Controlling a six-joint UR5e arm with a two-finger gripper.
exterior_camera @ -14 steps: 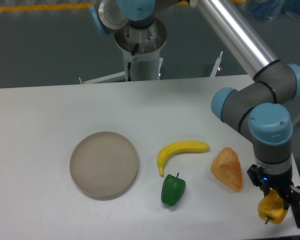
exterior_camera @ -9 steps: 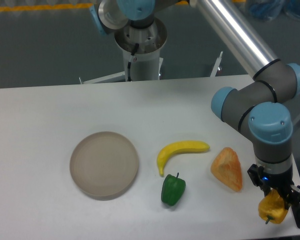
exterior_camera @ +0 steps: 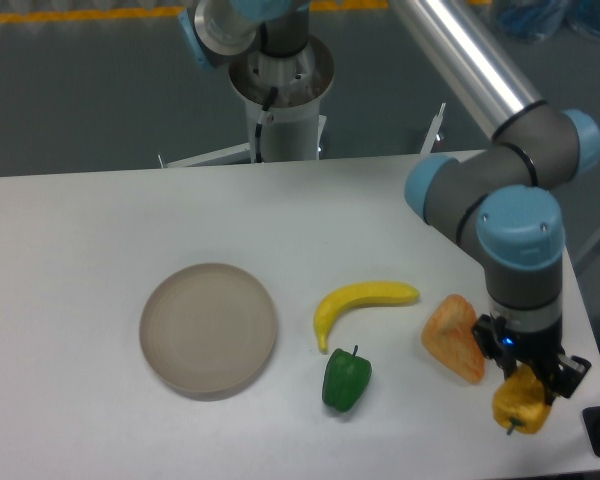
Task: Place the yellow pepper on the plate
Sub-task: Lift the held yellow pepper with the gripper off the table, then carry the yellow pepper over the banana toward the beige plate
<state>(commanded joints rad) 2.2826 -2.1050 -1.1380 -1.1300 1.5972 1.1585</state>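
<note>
Above the white counter (exterior_camera: 100, 210), the hand (exterior_camera: 525, 385) pinches the small lobed yellow pepper (exterior_camera: 518, 401) at the right edge, apparently for carrying to the round beige plate (exterior_camera: 209, 329).

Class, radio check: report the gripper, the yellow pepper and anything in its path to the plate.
Gripper shut on small blocky yellow pepper. Round beige plate bare, far left. Orange wedge, curved yellow banana, green pepper lie between.

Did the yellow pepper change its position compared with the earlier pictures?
Yes. Held in the gripper, the yellow pepper has shifted left, closer to the orange wedge, which stayed put.
</note>
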